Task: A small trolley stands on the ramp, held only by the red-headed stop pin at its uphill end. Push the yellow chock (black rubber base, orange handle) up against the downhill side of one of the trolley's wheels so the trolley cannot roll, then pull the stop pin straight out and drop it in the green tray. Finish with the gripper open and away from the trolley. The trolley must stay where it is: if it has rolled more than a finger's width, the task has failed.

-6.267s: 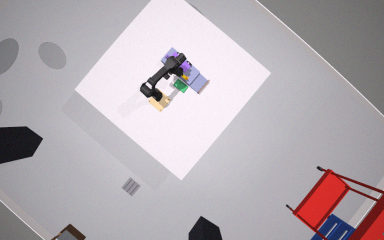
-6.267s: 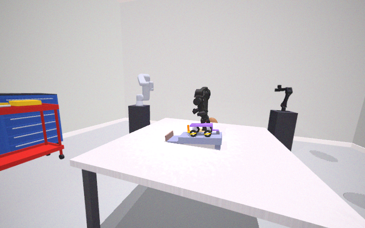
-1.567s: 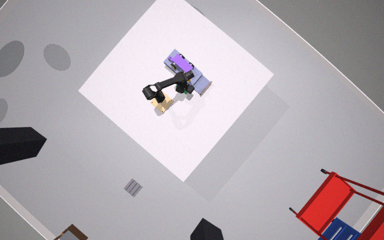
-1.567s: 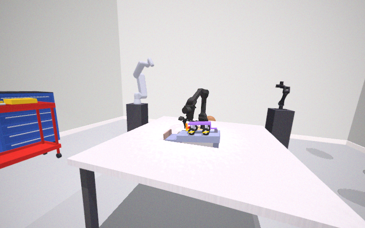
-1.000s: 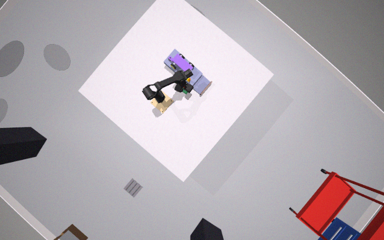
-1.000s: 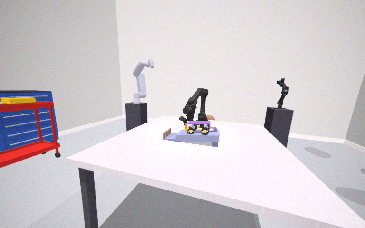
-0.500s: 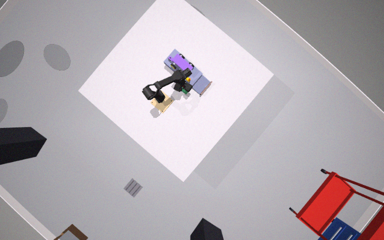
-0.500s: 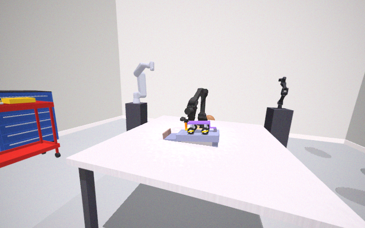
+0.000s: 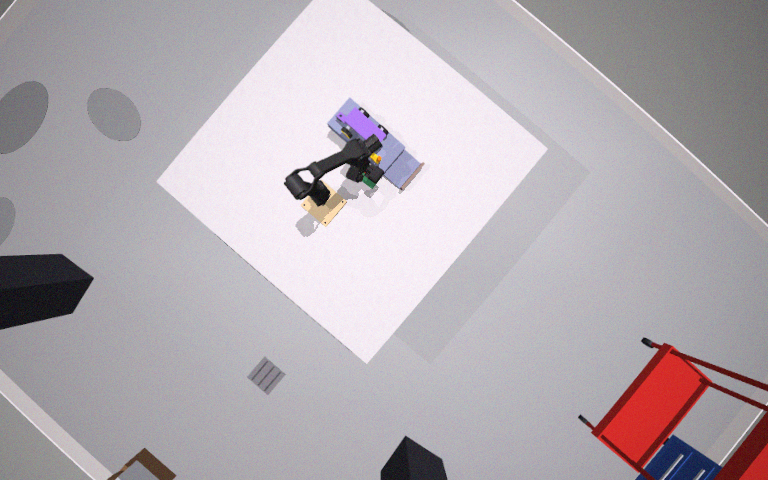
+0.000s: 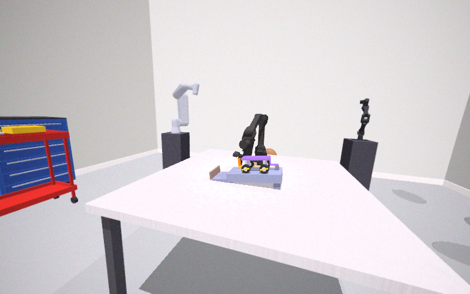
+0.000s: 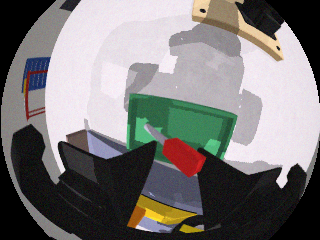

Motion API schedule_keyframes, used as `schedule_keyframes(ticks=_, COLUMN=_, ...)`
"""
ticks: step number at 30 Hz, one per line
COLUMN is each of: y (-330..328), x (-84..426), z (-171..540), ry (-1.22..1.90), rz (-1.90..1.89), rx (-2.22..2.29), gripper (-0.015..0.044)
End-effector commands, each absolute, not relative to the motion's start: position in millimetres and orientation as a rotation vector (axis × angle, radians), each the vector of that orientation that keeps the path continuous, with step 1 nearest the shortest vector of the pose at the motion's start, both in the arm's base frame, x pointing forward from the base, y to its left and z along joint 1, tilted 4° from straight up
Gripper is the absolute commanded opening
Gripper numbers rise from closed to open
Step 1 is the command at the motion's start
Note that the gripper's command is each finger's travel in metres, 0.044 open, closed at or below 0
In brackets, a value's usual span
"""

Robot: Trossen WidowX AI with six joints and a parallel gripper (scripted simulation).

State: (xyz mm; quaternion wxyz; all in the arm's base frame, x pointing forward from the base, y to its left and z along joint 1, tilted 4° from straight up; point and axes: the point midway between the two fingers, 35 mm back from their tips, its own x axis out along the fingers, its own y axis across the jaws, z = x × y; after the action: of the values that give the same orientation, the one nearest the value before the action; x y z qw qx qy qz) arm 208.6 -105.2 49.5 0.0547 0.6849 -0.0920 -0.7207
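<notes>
Pale walls [image 10: 294,51] stand behind the white table [image 9: 254,169] [image 10: 242,207] [image 11: 75,60] where we work. Our hand [image 9: 365,176] [image 10: 237,154] [image 11: 176,148] is partly open, its fingers apart with nothing gripped between them. Just beyond the fingertips we see the stop pin [image 11: 184,156], red head toward us and grey shaft slanting over the green tray [image 9: 369,181] [image 11: 182,102]. We judge it released, but cannot tell whether the head lies fully inside or leans on the near wall.

Next to the tray is the ramp [image 9: 403,169] [image 10: 254,176] [image 11: 172,185], with the chock [image 9: 374,157] [image 10: 239,162] [image 11: 162,210] on it, orange handle upright at the trolley's downhill end. Beyond it the purple trolley [image 9: 362,123] [image 10: 255,158] stands on the upper part. We cannot make out whether rubber and wheel touch.

With the pin out, we judge that only the chock keeps the trolley from running toward the end board [image 9: 412,176] [image 10: 215,172] [image 11: 77,140]. Our main worry is the retreat: a sideways swing could knock the handle and free the wheel. A finger could also catch the red head and flip the pin over the rim. We should open wider and rise straight up.
</notes>
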Motion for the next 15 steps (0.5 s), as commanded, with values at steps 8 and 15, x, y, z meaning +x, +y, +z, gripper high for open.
schedule_keyframes(ticks=8, y=-101.0, x=207.0, z=44.0, ry=-0.287, rz=-2.193, rx=2.073, gripper=0.019)
schedule_keyframes(ticks=15, y=-99.2, x=206.3, z=41.5, ry=-0.286, rz=-2.193, rx=2.073, gripper=0.019)
